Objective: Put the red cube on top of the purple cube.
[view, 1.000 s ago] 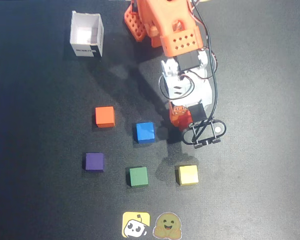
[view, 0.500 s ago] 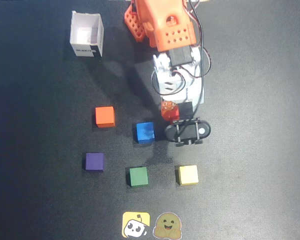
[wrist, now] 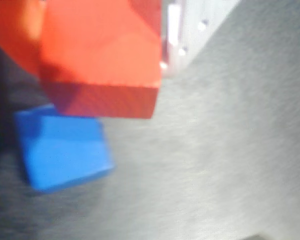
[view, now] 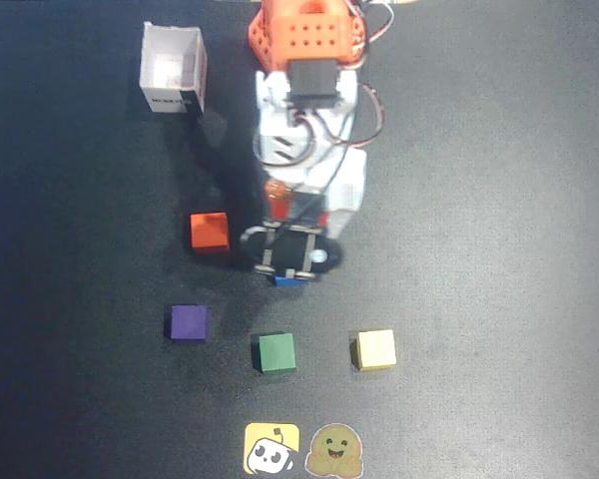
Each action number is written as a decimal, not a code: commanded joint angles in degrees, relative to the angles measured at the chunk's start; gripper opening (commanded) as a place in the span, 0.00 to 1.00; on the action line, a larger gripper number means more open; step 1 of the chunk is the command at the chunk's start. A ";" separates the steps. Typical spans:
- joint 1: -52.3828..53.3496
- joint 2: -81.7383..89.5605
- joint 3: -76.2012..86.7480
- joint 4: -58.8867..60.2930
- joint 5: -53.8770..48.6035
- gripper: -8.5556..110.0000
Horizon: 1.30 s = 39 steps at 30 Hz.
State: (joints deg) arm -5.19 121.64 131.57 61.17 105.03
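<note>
The red cube (wrist: 102,55) fills the top left of the wrist view, and my gripper (wrist: 97,65) is shut on it, an orange finger to its left and a white part to its right. It hangs above the mat, just behind the blue cube (wrist: 62,150). In the overhead view only a bit of the red cube (view: 277,188) shows under the arm, and the gripper (view: 285,205) is mostly hidden by the wrist. The purple cube (view: 188,323) sits on the mat to the lower left, apart from the gripper.
An orange cube (view: 209,232) lies just left of the arm. A sliver of the blue cube (view: 290,281) shows under the camera mount. A green cube (view: 277,352) and a yellow cube (view: 376,349) sit in the front row. A white box (view: 174,70) stands at the back left.
The arm has swung left with the red cube in its jaws, from right of the blue cube to just behind it. The other cubes have not moved.
</note>
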 commanded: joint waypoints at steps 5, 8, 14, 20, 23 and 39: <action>1.85 0.62 -4.13 0.62 -0.44 0.13; 3.52 -0.79 -5.36 1.05 -0.53 0.12; 10.28 -7.29 -12.13 2.11 -2.29 0.13; 16.35 -15.73 -21.27 5.10 -5.71 0.13; 18.90 -20.13 -25.49 6.68 -8.79 0.13; 20.04 -32.17 -38.06 7.38 -25.49 0.12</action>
State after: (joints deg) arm 14.85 89.30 97.12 68.29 81.74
